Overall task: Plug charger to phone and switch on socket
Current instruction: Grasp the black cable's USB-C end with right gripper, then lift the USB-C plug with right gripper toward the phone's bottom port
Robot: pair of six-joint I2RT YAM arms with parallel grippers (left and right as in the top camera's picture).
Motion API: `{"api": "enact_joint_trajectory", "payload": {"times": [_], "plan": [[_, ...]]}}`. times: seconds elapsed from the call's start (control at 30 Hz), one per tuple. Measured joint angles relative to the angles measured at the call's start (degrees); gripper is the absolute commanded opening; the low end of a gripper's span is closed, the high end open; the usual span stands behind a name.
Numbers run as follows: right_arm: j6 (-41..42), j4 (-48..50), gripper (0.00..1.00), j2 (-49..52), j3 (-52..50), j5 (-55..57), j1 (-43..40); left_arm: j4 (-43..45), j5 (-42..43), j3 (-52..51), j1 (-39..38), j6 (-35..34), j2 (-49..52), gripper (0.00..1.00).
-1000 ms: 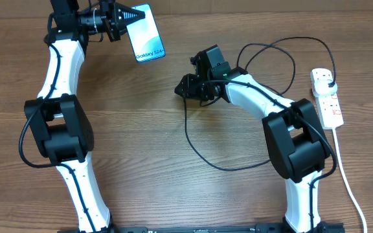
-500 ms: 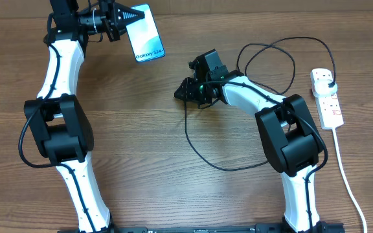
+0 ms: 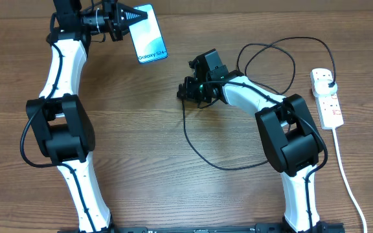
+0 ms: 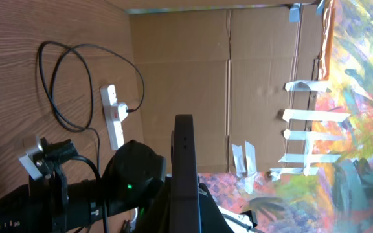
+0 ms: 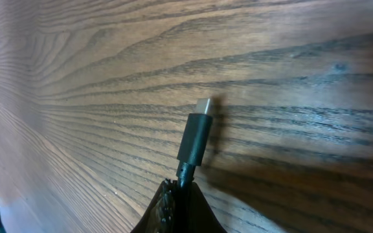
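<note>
My left gripper [image 3: 129,14] is shut on the phone [image 3: 150,33], held up off the table at the far left; its light-blue screen reads "Galaxy S24". In the left wrist view the phone [image 4: 185,169] shows edge-on between the fingers. My right gripper [image 3: 185,90] is shut on the charger cable just behind its connector tip [image 5: 195,137], which points out over the wood. The black cable [image 3: 199,150] loops across the table to a white plug [image 3: 327,80] in the white socket strip [image 3: 327,98] at the far right.
The strip's white cord [image 3: 344,173] runs down the right edge toward the front. A cardboard wall [image 4: 251,77] stands behind the table. Both arm bases stand at the front edge.
My right gripper has closed on the cable end. The phone in my left gripper has moved slightly right.
</note>
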Motion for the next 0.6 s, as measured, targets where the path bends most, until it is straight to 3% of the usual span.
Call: {"api": "enact_joint_trajectory", "payload": {"times": [0.3,0.6], "plan": [[-1.2,-4.1,0.04,-1.6,0.0,-5.0,-4.2,0.7,0.0,0.0,-0.3,1.7,0.0,0.04],[-7.4,-13.3,0.04,-19.0,0.0,-7.0,-7.9,3.3,-3.3,0.0,-0.3,1.8,-0.1,0.04]]}}
